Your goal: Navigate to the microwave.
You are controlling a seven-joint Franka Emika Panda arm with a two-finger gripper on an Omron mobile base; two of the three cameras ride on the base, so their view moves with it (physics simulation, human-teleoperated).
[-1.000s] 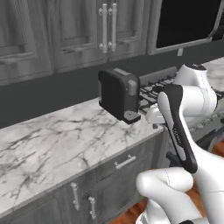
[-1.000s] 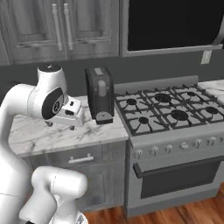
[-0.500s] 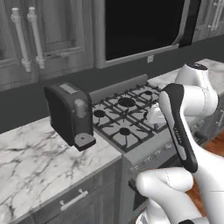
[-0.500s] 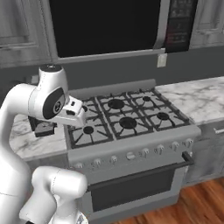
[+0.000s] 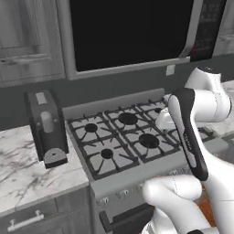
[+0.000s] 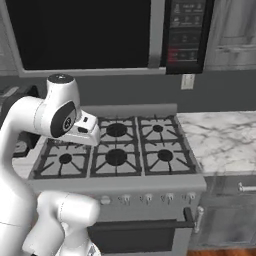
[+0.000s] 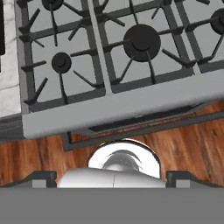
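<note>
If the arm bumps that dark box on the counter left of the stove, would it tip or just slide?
The dark countertop box stands tall and narrow, so a high push would probably tip it. The marble counter looks smooth, so a low nudge likely slides it. It seems rigid, probably fairly heavy.

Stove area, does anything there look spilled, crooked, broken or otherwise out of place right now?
Nothing stands out. The wide built-in microwave with the black glass door is shut and sits level above the grey gas stove with black burner grates. The grates lie flat, with nothing on them. The dark-grey countertop coffee machine stands upright on the white marble counter.
</note>
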